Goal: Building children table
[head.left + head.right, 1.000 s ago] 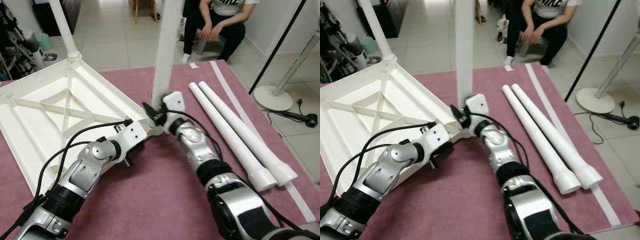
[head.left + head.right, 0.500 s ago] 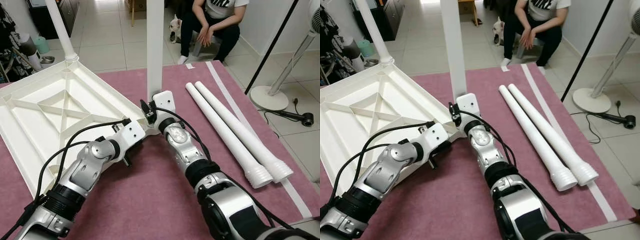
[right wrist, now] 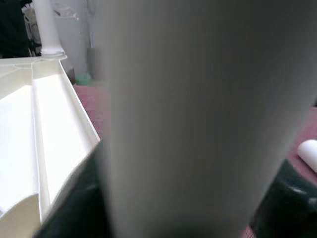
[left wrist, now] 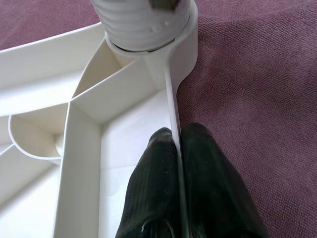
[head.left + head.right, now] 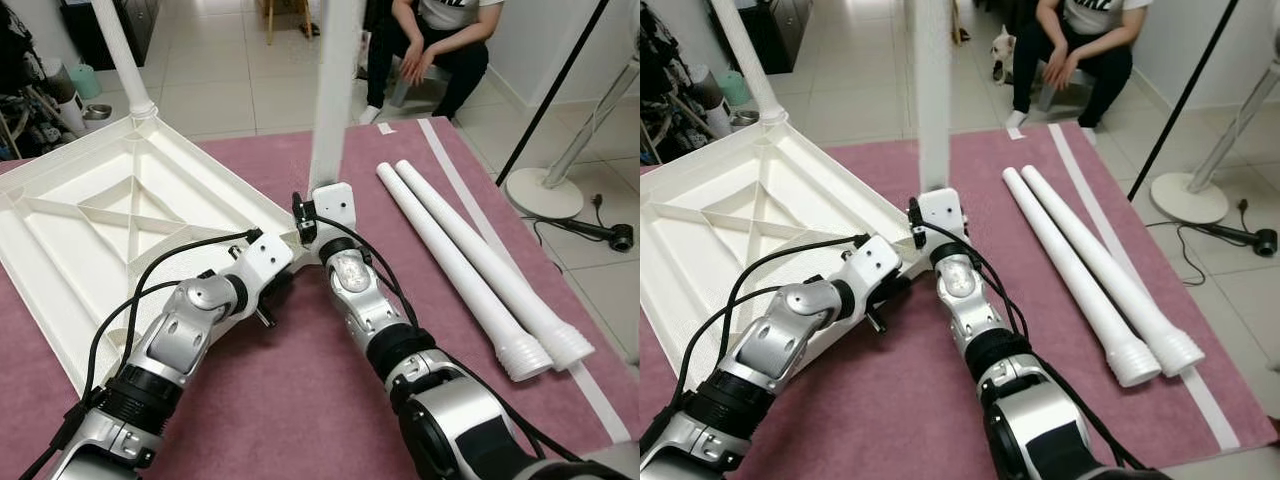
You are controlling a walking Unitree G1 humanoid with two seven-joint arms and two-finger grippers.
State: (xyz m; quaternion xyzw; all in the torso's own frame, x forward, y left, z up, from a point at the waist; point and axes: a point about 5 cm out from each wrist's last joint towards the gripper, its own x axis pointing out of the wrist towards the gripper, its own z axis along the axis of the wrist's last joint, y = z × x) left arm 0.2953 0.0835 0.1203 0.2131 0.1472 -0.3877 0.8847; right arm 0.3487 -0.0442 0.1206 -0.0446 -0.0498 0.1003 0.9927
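Nearest, at 7 o'clock: left gripper pinched tight on thin side wall of upturned white tabletop, one black finger inside the rim, one outside on the maroon rug. Just past the fingers, corner socket with ribbed end of upright table leg seated in it. At centre: right gripper clamped round the base of that upright leg, right at the near corner of the tabletop; leg close and blurred in right wrist view, dark fingers on both sides of it. Tabletop lying underside up from 8 to 11 o'clock, ribs crossing in an X. At 3 o'clock: two loose legs lying side by side on the rug, touching, ribbed ends toward the robot. Far corner of tabletop at 11 o'clock: second fitted leg standing up. At 3 o'clock off the rug: fan base on tile. Farthest, at 1 o'clock: seated person, hands together, small dog beside.
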